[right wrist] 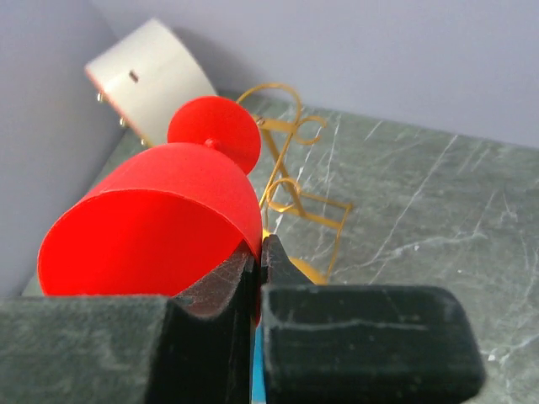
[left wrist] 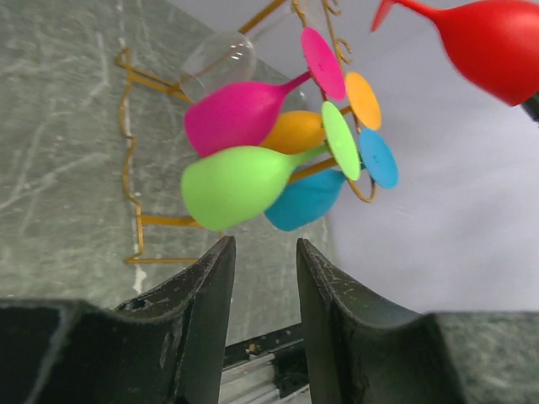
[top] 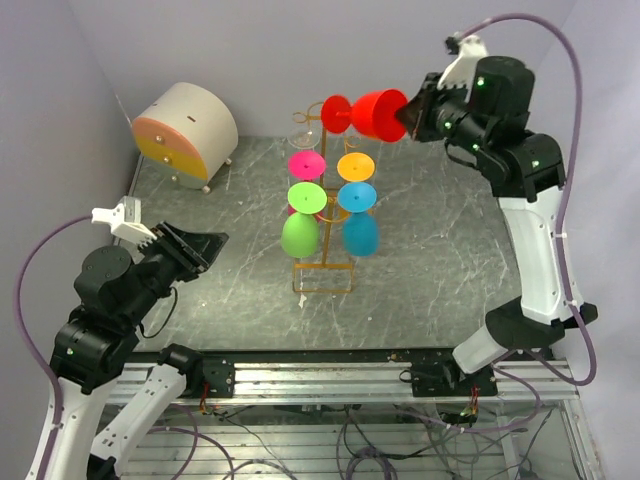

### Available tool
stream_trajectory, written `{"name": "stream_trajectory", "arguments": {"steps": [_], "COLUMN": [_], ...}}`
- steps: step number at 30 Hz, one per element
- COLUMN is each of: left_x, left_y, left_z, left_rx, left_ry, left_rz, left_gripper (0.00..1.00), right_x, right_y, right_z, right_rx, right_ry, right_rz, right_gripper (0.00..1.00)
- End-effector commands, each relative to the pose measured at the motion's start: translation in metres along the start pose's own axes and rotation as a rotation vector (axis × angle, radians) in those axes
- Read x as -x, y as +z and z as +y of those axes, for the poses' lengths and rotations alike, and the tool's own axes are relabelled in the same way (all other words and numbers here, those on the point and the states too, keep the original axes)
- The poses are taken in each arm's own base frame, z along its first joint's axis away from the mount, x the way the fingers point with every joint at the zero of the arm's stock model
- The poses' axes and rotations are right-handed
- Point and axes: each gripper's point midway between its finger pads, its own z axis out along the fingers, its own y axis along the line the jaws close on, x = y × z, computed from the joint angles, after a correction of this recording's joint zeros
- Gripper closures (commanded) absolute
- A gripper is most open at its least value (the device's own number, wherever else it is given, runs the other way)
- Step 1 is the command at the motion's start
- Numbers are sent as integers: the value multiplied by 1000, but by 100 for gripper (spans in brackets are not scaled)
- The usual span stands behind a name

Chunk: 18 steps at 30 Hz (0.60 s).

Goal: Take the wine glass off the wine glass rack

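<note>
The golden wire wine glass rack stands mid-table and carries pink, orange, green and blue glasses, plus a clear one at the back. My right gripper is shut on the rim of a red wine glass, held on its side high above the rack's far end, foot pointing left. In the right wrist view the rim is pinched between the fingers. My left gripper is open and empty, left of the rack; it also shows in its wrist view.
A white cylindrical box with an orange and yellow face stands at the back left corner. Grey walls close in the table on the left and back. An aluminium rail runs along the near edge between the arm bases.
</note>
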Motion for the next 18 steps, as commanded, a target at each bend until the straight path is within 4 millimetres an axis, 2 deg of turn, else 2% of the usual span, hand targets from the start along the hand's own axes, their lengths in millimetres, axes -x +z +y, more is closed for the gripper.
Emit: {"name": "stream_trajectory", "arguments": {"steps": [1,3,5,8,11,13,15,18], "left_x": [15,15,15,15,14,16,17,18], "left_y": [-13,-14,-15,-13,-11,-9,-9,-9], "left_z": [19,23,27,42,61,71,81,91], "left_rx": [107,117,132,192,270,314,353,392], "left_ry": [93,100,111,136,171,199,222,247], "left_rz": [-69,-80,-89,-99,-102,-112,-120,-130], "left_gripper": [54,54,54,55,56,56,56,56], "right_x": [59,70,73,65,38,8,-14,-45], "right_y": [-27,-31,-30,-22,-8,4,5,6], "right_z": [-9,-16,-32,-75,-131,-169,-201,-230], "right_rx": [63,53,-24,-225,-391,-424,-473,-544], "right_ry": [92,118,125,114,149,213,271,326], "right_rz": [-200,-238,-252,-233,-154,-72,-25,45], "right_gripper": [100,100,100,100,100,100,100,100]}}
